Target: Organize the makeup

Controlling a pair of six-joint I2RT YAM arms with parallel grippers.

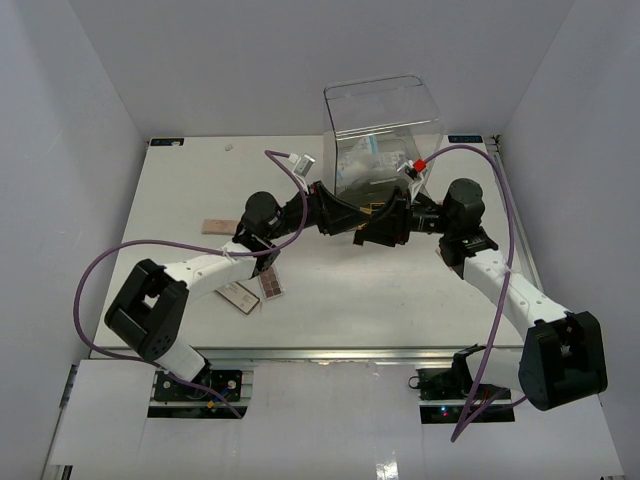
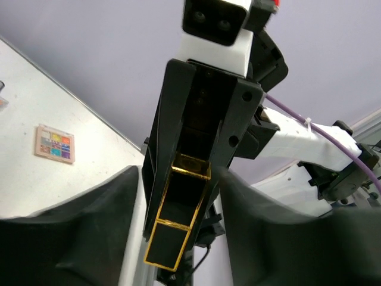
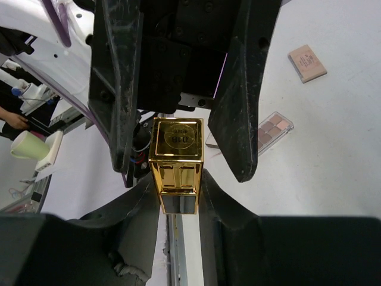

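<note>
The black-gold lipstick tube (image 3: 176, 161) is clamped at its gold end between my right gripper's (image 3: 178, 193) fingers, held in the air in front of the clear box. My left gripper (image 2: 178, 202) is open, with its fingers spread wide on either side of the tube (image 2: 178, 208) and not touching it. In the top view both grippers, left (image 1: 343, 216) and right (image 1: 388, 222), meet nose to nose at mid-table. A pink palette (image 3: 307, 63) and a brown palette (image 3: 271, 130) lie on the table. A multicoloured palette (image 2: 55, 143) lies flat too. White-blue sachets (image 1: 366, 150) sit inside the box.
The clear acrylic drawer box (image 1: 385, 125) stands at the back centre, just behind the grippers. In the top view the pink palette (image 1: 217, 225) and two more palettes (image 1: 270, 284) lie on the left, near my left arm. Purple cables loop over both arms.
</note>
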